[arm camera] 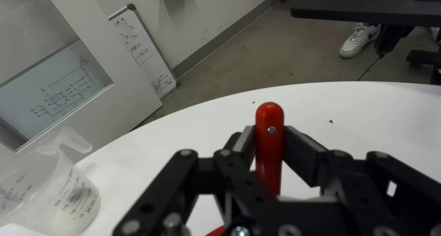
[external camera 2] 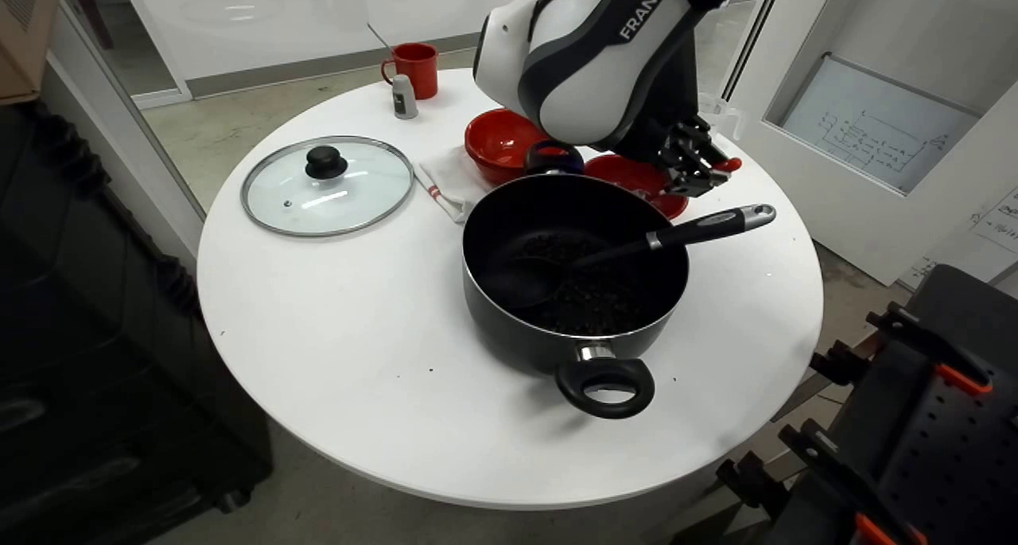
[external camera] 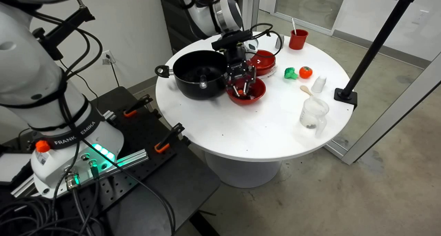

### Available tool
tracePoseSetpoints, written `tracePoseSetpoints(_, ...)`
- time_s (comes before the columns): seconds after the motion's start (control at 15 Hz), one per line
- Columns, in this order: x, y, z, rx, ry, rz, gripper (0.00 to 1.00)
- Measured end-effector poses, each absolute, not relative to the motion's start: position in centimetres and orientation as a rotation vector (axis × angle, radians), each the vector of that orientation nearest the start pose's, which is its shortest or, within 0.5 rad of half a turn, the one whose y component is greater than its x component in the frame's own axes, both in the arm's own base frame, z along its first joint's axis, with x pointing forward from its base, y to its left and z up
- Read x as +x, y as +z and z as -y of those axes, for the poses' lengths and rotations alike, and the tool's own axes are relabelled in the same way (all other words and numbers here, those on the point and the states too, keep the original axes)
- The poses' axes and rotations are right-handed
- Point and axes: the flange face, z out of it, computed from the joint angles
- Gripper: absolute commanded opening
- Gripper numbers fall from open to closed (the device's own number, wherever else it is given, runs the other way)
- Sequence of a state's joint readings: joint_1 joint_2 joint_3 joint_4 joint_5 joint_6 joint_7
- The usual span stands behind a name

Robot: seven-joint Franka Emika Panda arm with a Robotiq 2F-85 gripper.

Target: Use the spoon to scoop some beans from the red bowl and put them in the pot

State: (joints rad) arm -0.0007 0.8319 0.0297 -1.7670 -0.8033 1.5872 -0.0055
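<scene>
My gripper (external camera: 240,91) is shut on the red handle of the spoon (arm camera: 269,143). In an exterior view the handle's end (external camera 2: 730,165) sticks out past the fingertips (external camera 2: 712,173). The spoon's metal head is out of the wrist view and mostly hidden elsewhere. The gripper is low over the red bowl (external camera: 259,90), which also shows behind the pot (external camera 2: 624,169). A dark mass of beans (external camera: 246,97) lies in the bowl. The black pot (external camera: 198,88) stands beside the bowl; its inside shows dark pieces at the bottom (external camera 2: 592,302).
A black ladle (external camera 2: 708,227) leans in the pot, its handle over the rim towards the gripper. Stacked red bowls (external camera: 264,61) stand behind. A glass lid (external camera 2: 318,199), red cup (external camera: 298,39), clear measuring jug (external camera: 313,113), toy tomato (external camera: 305,72) and black pole (external camera: 373,39) are around.
</scene>
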Motion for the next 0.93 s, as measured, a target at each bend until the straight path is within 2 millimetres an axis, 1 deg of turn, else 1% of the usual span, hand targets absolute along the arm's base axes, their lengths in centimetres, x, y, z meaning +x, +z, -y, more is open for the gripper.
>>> tracePoseSetpoints(0.27,53.8,7.7,5.5,2.151,-1.207,-0.581,0.06)
tracePoseSetpoints(0.47,53.6,7.5,5.3,2.228,-1.258,-0.605,0.06)
tracePoseSetpoints(0.67,53.5,7.5,5.9,2.328,-1.307,-0.604,0.06)
tracePoseSetpoints(0.93,53.8,7.7,7.1,2.478,-1.352,-0.576,0.06)
